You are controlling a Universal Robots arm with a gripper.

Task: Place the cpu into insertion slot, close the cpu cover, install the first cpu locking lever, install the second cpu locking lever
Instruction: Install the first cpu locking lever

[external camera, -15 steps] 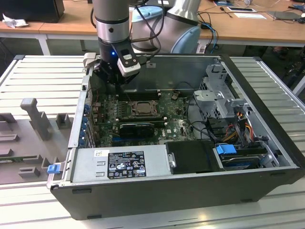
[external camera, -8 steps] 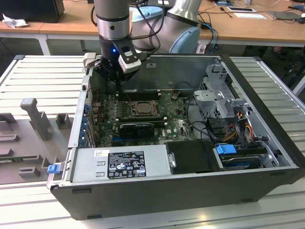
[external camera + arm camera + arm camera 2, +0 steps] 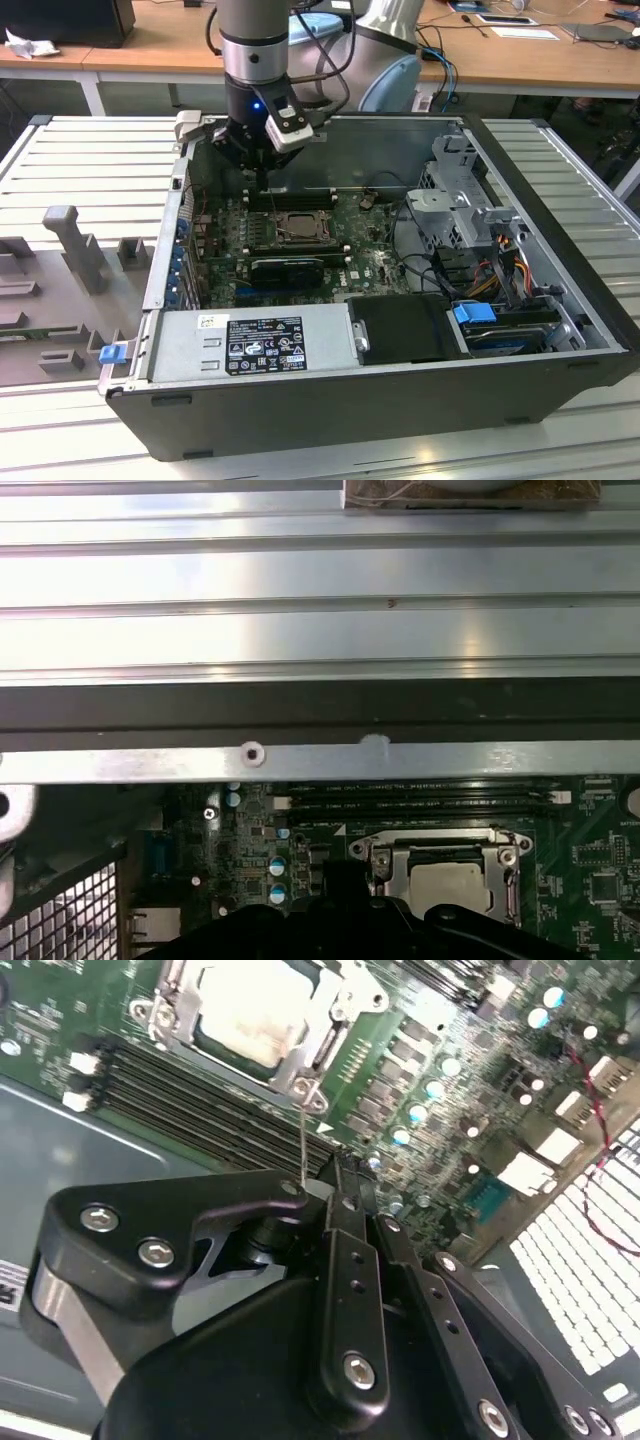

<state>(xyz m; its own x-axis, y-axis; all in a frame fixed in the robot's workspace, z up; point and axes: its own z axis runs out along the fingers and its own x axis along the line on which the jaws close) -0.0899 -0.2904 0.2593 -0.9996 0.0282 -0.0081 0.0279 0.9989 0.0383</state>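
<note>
Exterior view: the gripper [image 3: 258, 160] hangs inside an open computer case [image 3: 400, 400], just beyond the insertion slot [image 3: 272, 228]. In the second wrist view the cpu [image 3: 250, 1015] sits in the slot with the cpu cover [image 3: 330, 1040] flat over its edges. The fingers [image 3: 350, 1250] are drawn together. A thin wire locking lever [image 3: 302, 1135] rises from the cover's corner to their tips; whether it is pinched, I cannot tell.

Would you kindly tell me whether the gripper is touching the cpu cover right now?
Apart. In the second wrist view, the memory slots lie between the gripper and the cpu cover.
</note>
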